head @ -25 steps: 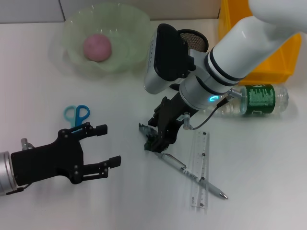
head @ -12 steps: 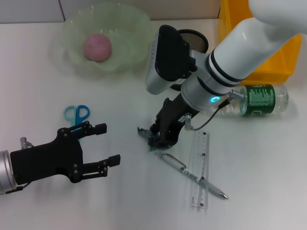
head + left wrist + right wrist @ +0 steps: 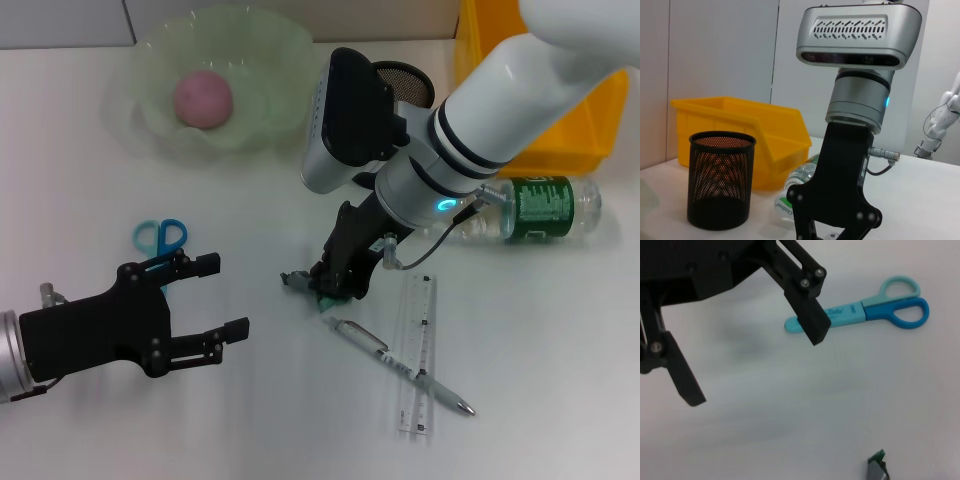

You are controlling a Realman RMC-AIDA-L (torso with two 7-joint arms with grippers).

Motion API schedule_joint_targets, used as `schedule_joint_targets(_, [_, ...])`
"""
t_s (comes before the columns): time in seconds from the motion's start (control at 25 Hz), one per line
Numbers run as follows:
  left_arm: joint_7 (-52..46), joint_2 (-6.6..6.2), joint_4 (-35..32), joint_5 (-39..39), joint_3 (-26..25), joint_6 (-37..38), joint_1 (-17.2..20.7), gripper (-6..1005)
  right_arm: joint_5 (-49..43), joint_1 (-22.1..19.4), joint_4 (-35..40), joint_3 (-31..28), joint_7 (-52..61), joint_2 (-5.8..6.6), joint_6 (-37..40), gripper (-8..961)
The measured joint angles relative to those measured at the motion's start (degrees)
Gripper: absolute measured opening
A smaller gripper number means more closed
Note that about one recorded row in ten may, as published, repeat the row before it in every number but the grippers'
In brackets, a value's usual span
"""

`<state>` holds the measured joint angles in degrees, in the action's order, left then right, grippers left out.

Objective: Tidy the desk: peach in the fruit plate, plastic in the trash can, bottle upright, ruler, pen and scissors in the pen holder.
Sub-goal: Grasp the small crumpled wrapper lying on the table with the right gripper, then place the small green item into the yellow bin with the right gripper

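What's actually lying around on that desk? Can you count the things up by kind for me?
Fruit: 1, peach
Stationery: 3, scissors, pen, ruler
Containers: 4, fruit plate, pen holder, yellow bin, bottle
Scrap: 1, plastic
Total: 9

This looks like a robotics lab set up as a mock desk: a plain white tabletop [image 3: 120, 430] against bare pale wall panels [image 3: 720, 50], a yellow plastic storage bin [image 3: 740, 135] beside a black wire-mesh pen holder [image 3: 720, 180], and another white robot arm [image 3: 942, 117] standing in the background.
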<state>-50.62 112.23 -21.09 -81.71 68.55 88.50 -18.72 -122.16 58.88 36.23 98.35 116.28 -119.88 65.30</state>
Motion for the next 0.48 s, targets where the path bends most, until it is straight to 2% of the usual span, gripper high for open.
schedule_joint_targets(0.28, [0.00,0.00,-0.07,-0.03,0.00,0.00,0.00,845,-0.01,-0.05,0.07,-0.11,0.00,0.00,0.02,25])
schedule_joint_targets(0.48, [0.00,0.00,-0.10,-0.03,0.00,0.00,-0.04,845,-0.01,-0.08,0.07,-0.11,0.00,0.00,0.08,25])
